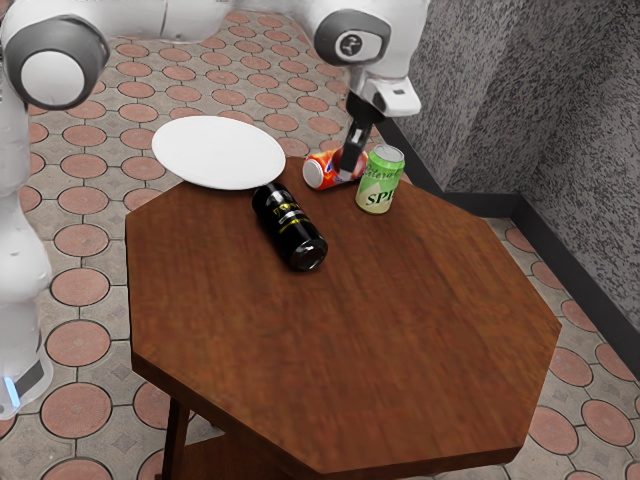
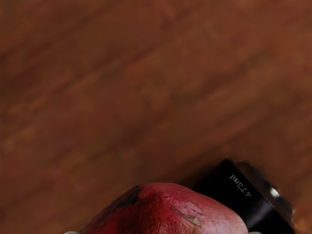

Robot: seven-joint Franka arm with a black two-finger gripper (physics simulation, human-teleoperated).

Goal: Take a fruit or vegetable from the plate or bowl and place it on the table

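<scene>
The gripper (image 1: 352, 160) is low over the table's far side in the exterior view, beside a lying red-orange can. In the wrist view a red fruit (image 2: 163, 212) with dark and pale patches sits at the lower edge, between pale fingertips that meet it from two sides, so the gripper (image 2: 163, 233) is shut on it. Whether the fruit touches the table below is unclear. The white plate (image 1: 218, 152) has nothing on it. Bare brown wood of the table (image 1: 340, 350) (image 2: 146, 87) lies around.
Close to the gripper are the lying red-orange can (image 1: 319, 171) and an upright green can (image 1: 380, 182). A black can (image 1: 288, 228) lies nearer the table's middle; a black can (image 2: 243, 195) is beside the fruit. A grey wall (image 1: 570, 110) rises beyond the table.
</scene>
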